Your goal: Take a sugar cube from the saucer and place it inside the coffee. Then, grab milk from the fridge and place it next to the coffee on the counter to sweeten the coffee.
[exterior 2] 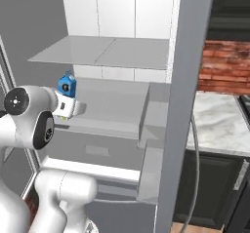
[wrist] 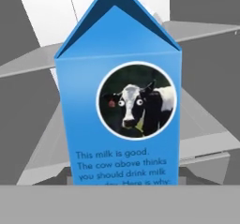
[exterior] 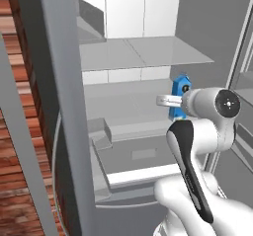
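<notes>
Open fridge (exterior: 148,57), arm holding milk upright in the air (exterior: 180,96), in front of middle shelf (exterior 2: 112,107). Gripper (exterior: 174,100) at carton; fingers grip it. Hand view: carton face close, centred, cow label square on. Step well done means squeezing carton mid-body, keeping it vertical, withdrawing straight back clear of upper shelf (exterior 2: 105,51).
</notes>
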Controlling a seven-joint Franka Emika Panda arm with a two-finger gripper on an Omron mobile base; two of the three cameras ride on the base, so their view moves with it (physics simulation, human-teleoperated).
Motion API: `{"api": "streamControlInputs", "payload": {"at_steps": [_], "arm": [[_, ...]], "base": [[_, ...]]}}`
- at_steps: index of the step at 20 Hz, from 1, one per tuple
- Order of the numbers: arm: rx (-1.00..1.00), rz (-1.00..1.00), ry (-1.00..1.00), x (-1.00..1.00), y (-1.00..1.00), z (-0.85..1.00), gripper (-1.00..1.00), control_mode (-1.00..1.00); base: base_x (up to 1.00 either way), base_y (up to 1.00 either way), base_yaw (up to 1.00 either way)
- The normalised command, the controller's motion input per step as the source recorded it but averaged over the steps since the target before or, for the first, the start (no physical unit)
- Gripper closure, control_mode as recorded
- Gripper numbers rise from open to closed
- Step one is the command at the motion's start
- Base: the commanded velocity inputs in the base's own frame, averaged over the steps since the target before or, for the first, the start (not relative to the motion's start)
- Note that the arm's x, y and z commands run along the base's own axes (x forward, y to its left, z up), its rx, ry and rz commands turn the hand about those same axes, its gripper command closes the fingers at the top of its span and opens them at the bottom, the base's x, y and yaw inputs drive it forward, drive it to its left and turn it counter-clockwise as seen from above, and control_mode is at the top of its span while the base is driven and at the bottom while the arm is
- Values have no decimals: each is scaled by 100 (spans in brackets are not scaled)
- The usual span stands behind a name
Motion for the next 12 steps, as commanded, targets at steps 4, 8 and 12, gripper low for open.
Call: {"api": "streamControlInputs", "payload": {"at_steps": [4,8,12], "arm": [[0,0,0,0,0,0,100,100],[0,0,0,0,0,0,100,100],[0,0,0,0,0,0,100,100]], "base": [[-19,43,-19],[-23,38,-22],[-44,0,-26]]}}
